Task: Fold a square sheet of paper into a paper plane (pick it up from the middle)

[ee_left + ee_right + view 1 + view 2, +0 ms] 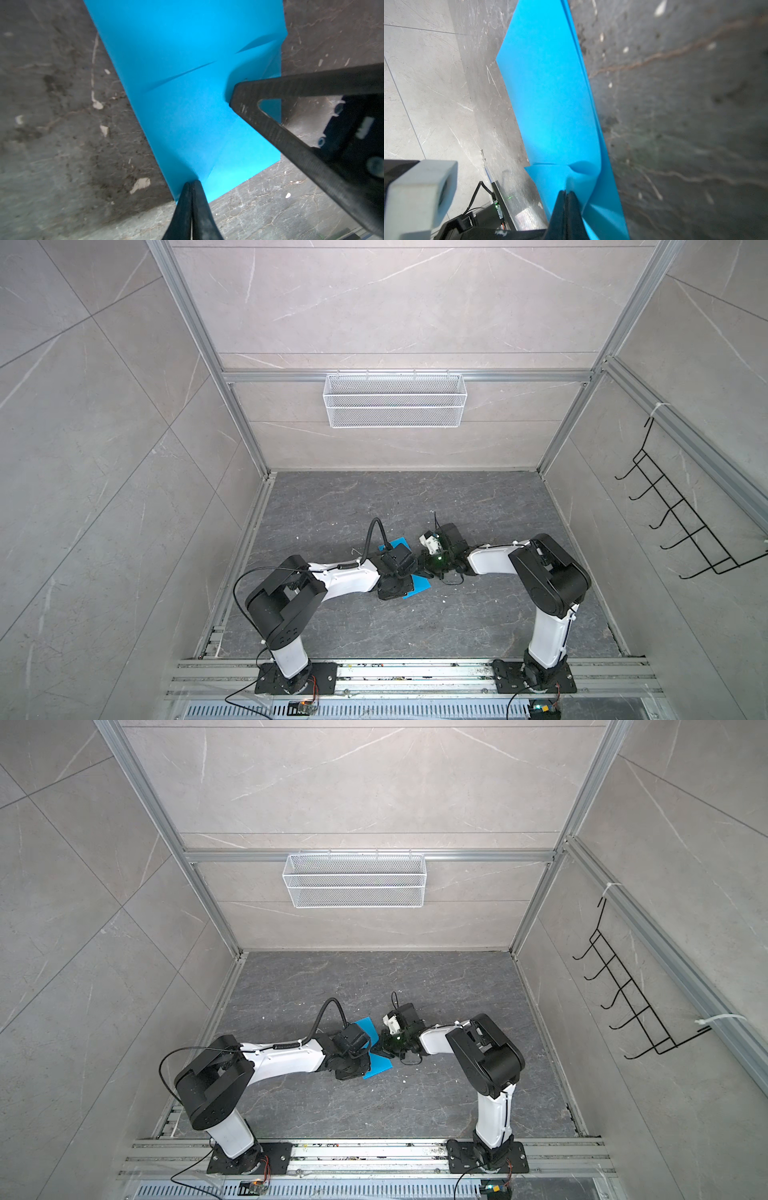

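Note:
The square sheet of paper (pixel 187 93) is bright blue and lies on the dark table between both arms. It shows in both top views (pixel 420 584) (pixel 368 1026), mostly under the left wrist. My left gripper (pixel 192 182) is shut on the sheet near one corner, where the paper puckers. My right gripper (pixel 568 192) is shut on a bunched edge of the sheet (pixel 550 104); two layers show along one side there. The right gripper's fingers (pixel 245 97) reach onto the paper from the side, and it shows in a top view (pixel 424 568). No finished paper plane is in view.
A white mesh basket (pixel 395 400) hangs on the back wall. A black wire hook rack (pixel 681 522) hangs on the right wall. Aluminium rails (pixel 415 672) carry both arm bases at the front. Small white flecks dot the dark table (pixel 415 510).

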Motion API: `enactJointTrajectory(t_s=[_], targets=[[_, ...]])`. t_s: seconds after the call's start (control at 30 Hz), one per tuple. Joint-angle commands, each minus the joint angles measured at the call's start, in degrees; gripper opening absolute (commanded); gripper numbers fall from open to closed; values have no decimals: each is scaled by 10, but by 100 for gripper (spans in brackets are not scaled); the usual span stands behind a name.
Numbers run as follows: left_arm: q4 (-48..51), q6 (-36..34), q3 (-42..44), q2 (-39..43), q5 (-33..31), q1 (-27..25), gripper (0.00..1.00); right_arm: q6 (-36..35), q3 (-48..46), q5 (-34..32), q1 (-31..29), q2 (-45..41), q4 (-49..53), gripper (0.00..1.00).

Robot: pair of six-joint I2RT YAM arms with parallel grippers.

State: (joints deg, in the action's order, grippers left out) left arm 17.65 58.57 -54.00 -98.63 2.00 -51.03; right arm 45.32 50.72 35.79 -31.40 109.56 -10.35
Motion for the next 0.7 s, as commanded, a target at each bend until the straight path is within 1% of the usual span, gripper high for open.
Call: enactJointTrajectory(t_s=[0.0, 0.13, 0.23, 0.37, 0.5, 0.67], targets=[[50, 4, 2, -30, -5, -3, 6, -24, -17, -39, 5, 21, 41, 0], [56, 1, 6, -37, -3, -3, 3, -85, -18, -3, 6, -35, 25, 1], [56, 0, 6, -42, -1, -3, 0, -119, -22, 21, 3, -51, 30, 0], [57, -2, 3, -47, 3, -5, 0, -115, -44, 46, -8, -45, 3, 0], [58, -1, 3, -46, 3, -5, 0, -108, -57, 46, -23, -39, -19, 0], [61, -4, 0, -46, 3, -5, 0, -115, -54, 47, -28, -33, -20, 0]])
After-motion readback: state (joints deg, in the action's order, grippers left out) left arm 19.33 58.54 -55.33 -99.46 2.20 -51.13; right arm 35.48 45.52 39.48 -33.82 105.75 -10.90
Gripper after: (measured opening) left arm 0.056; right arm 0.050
